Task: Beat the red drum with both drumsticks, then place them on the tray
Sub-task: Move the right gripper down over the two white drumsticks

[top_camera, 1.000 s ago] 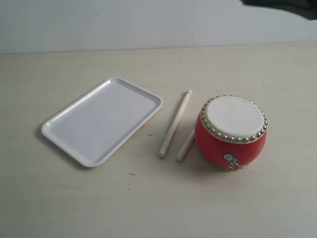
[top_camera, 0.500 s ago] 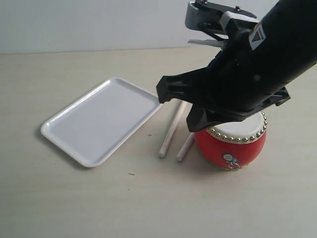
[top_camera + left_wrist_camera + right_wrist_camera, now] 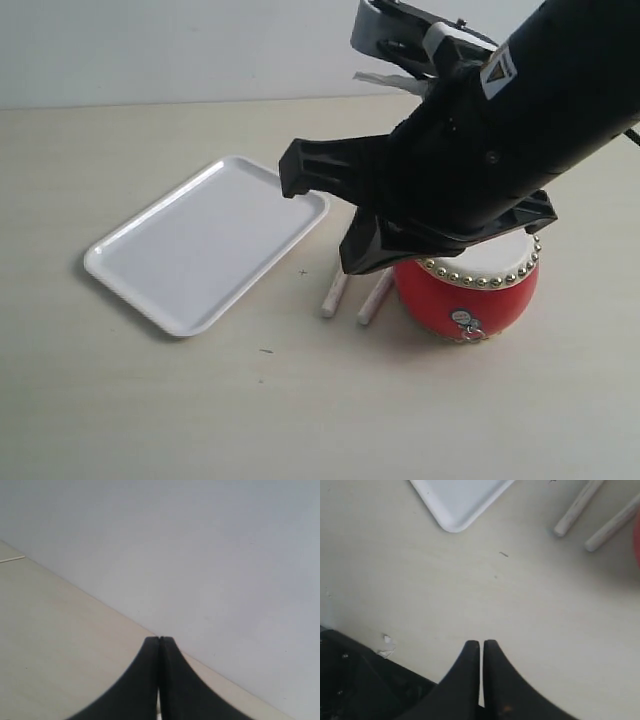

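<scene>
Red drum [image 3: 465, 292]: glossy red barrel, cream skin ringed with gold studs, small sticker on its side. It stands on the table [image 3: 150, 400], its top largely hidden by the black right arm [image 3: 500, 140]. Two pale drumsticks [image 3: 333, 297] lie side by side just left of it (only their near ends show). The white tray [image 3: 200, 245] lies further left, apart from them. Left gripper [image 3: 159, 641]: fingers pressed together, empty. Right gripper [image 3: 481, 647]: all but closed, thin slit, holding nothing.

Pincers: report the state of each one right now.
Left pincer: closed, holding nothing.
Right pincer: all but closed, a thin slit between the jaws, holding nothing; the drumsticks lie apart from it.
</scene>
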Action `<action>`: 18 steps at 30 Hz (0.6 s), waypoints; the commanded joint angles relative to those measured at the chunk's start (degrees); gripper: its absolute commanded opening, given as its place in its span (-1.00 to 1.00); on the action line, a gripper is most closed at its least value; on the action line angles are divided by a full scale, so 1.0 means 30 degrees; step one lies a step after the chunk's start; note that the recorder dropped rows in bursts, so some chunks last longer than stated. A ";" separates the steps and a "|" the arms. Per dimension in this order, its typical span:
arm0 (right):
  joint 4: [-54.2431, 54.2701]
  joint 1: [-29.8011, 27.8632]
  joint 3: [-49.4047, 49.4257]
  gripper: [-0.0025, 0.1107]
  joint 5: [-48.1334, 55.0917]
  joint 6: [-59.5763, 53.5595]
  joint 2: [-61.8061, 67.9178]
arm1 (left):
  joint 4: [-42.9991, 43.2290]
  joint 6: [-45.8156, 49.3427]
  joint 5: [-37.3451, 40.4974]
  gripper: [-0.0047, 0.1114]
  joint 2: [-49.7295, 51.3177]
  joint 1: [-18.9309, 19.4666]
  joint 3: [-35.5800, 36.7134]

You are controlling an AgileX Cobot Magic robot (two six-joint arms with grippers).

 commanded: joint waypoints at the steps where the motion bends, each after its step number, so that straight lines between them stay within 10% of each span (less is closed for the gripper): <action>1: 0.1620 0.0194 -0.0091 -0.88 -0.0971 -0.0321 0.0360 | 0.0085 -0.0046 -0.0047 -0.92 -0.0129 -0.0089 0.0062; 7: -0.0060 0.2241 -0.0605 -0.88 -0.3140 0.4156 0.3549 | 0.0085 -0.0046 -0.0047 -0.92 -0.0129 -0.0089 0.0062; 18: -1.2174 0.4184 -0.4603 -0.88 0.2808 1.6220 0.8408 | 0.0085 -0.0046 -0.0047 -0.92 -0.0129 -0.0089 0.0062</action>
